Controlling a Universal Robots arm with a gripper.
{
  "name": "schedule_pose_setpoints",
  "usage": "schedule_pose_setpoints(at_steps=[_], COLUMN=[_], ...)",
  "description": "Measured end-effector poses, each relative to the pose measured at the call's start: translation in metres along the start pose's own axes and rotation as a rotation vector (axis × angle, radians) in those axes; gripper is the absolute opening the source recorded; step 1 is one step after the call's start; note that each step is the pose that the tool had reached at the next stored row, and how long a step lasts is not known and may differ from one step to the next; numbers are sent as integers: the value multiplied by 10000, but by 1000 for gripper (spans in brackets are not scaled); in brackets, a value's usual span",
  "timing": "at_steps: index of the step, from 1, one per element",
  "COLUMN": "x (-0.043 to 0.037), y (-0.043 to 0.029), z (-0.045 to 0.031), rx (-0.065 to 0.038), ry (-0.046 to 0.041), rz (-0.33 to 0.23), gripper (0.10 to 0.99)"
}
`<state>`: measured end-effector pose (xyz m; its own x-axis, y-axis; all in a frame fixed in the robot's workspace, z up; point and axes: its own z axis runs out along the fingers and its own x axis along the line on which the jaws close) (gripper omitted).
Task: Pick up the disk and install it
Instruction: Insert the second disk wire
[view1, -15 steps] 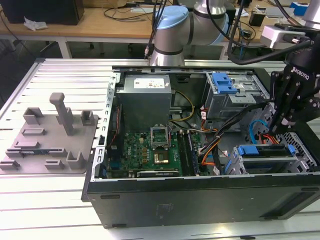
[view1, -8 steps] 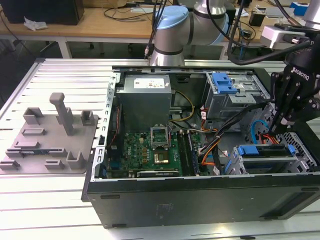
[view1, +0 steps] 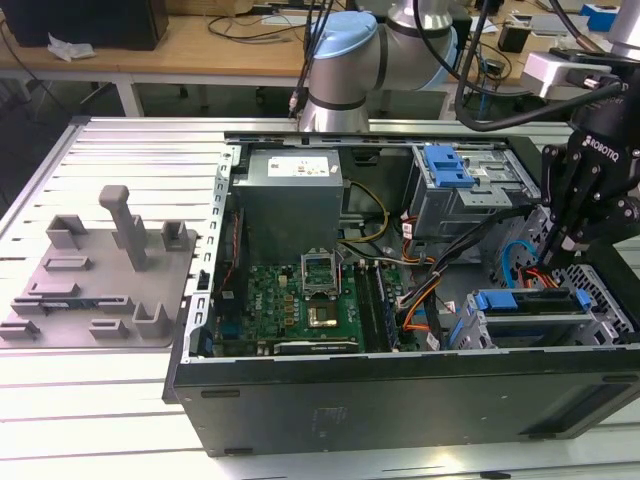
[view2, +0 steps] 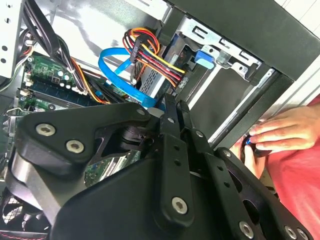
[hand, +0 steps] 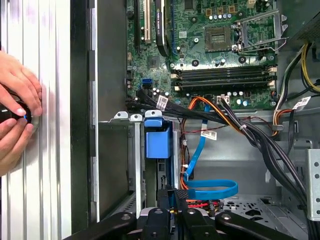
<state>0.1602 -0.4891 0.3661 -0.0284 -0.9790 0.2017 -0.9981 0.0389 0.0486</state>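
The disk, silver in a bright blue carrier, sits edge-up in the drive cage at the exterior view's right front corner of the open computer case. The first wrist view shows its blue carrier end, and the second wrist view shows the blue tab with coloured cables running to that spot. My gripper hangs just behind the cage, over the blue data cable. It is apart from the disk. Its fingers stand nearly shut, most likely with something thin between them, in both wrist views.
A person's hands hold a small dark object on the table just outside the case wall. Inside are the motherboard, black cable bundles, the power supply and a second cage with a blue latch. A grey fixture plate lies on the exterior view's left.
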Motion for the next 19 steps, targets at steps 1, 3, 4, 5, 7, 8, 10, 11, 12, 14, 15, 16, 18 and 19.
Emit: schedule_pose_setpoints(at_steps=[1,3,4,5,7,8,10,11,12,14,15,16,18,19], x=[1,12,25,48,114,146,172,185,205,253,274,286,315,328], y=[0,7,12,15,13,12,12,11,12,19,24,28,35,36], z=[0,3,6,10,24,30,36,39,43,53,57,60,67,70], rx=[1,3,14,25,42,46,49,51,58,91,108,116,138,142], ry=[-1,-81,-207,-422,-781,-811,-818,-826,-853,-1067,-1189,-1258,-1431,-1534], rz=[0,-1,-7,-15,-31,-32,-32,-34,-37,-54,-62,-67,-77,-84], gripper=[161,161,161,161,161,161,161,161,161,161,161,161,161,161])
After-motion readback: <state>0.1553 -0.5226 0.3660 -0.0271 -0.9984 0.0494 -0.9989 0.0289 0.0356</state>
